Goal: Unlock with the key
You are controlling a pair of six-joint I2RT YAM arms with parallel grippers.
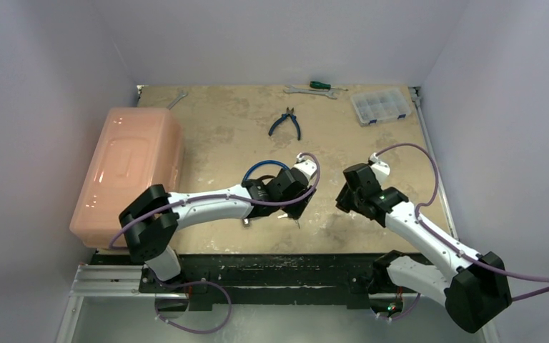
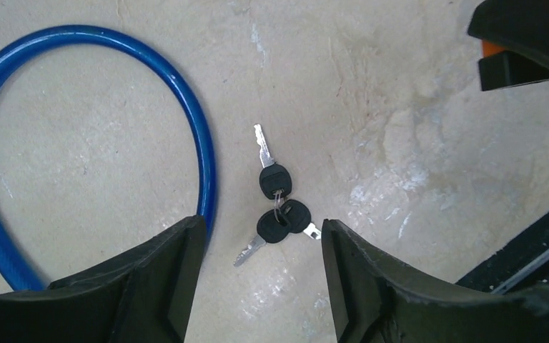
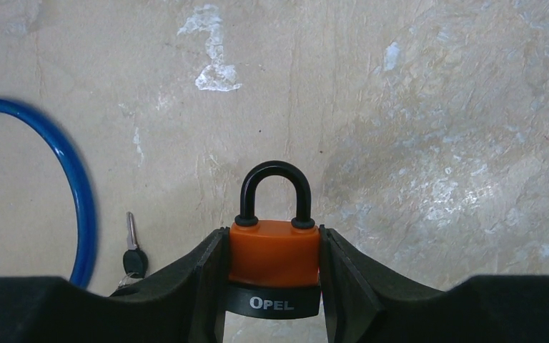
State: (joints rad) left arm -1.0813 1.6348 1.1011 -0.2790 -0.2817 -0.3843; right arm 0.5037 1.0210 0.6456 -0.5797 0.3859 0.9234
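Observation:
A bunch of three black-headed keys (image 2: 277, 209) on a ring lies flat on the table. My left gripper (image 2: 261, 239) is open and hovers just above it, with the keys between and slightly ahead of the fingertips, touching neither. One key (image 3: 131, 249) also shows in the right wrist view. My right gripper (image 3: 273, 246) is shut on an orange padlock (image 3: 274, 257) with a black base marked OPEL. Its black shackle (image 3: 274, 187) is closed and points away from the wrist. In the top view the left gripper (image 1: 294, 206) and the right gripper (image 1: 346, 200) sit close together.
A blue cable loop (image 2: 186, 107) lies just left of the keys. A pink plastic box (image 1: 129, 168) stands at the left. Pliers (image 1: 286, 123), a wrench (image 1: 304, 91), a screwdriver (image 1: 320, 85) and a clear organizer (image 1: 380, 106) lie at the back.

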